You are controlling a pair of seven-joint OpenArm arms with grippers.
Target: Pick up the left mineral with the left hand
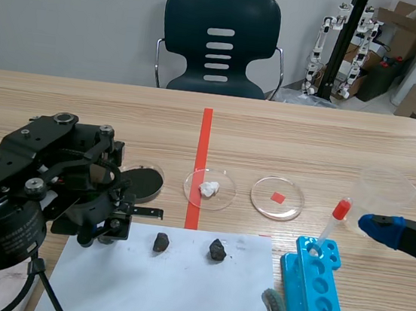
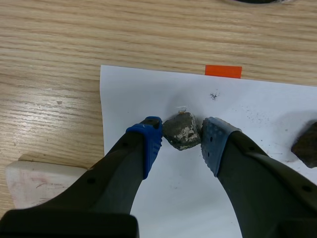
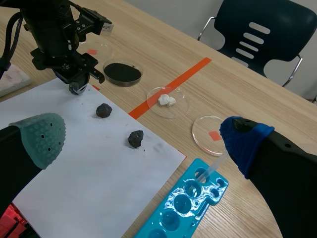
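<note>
**A:** Well, where was the left mineral [image 1: 161,242]?

**B:** It lay on the white paper sheet [image 1: 198,298], near the sheet's far edge, at nine o'clock from the near end of the tape line [image 1: 199,170]. From the wrist camera it sat framed between the two blue pads [image 2: 148,141] of the left gripper [image 2: 181,126], and both pads looked as if they pressed the stone.

**A:** So it was gripped?

**B:** I judged so. The fingers were mostly shut. In the scene view the left gripper [image 1: 28,194] stood right over the stone. Whether the grip was firm, I couldn't tell.

**A:** What lay round it?

**B:** The right mineral [image 1: 217,249] was close by at three o'clock. A petri dish of black powder [image 1: 142,181] was at one, a petri dish with a white lump [image 1: 209,188] at one, and a petri dish with an orange square [image 1: 276,198] at two. A blue tube rack [image 1: 318,306] holding a red-capped dropper [image 1: 334,224] stood at four. The right gripper [image 3: 141,140] was near it, wide apart and holding nothing.

**A:** What could have gone wrong?

**B:** The stone was lumpy and the paper smooth. If one pad met it first, it would likely skid or roll toward its neighbour. Pads closing on a slanted face might squirt it out. Coming down too low could drag the sheet.
</note>
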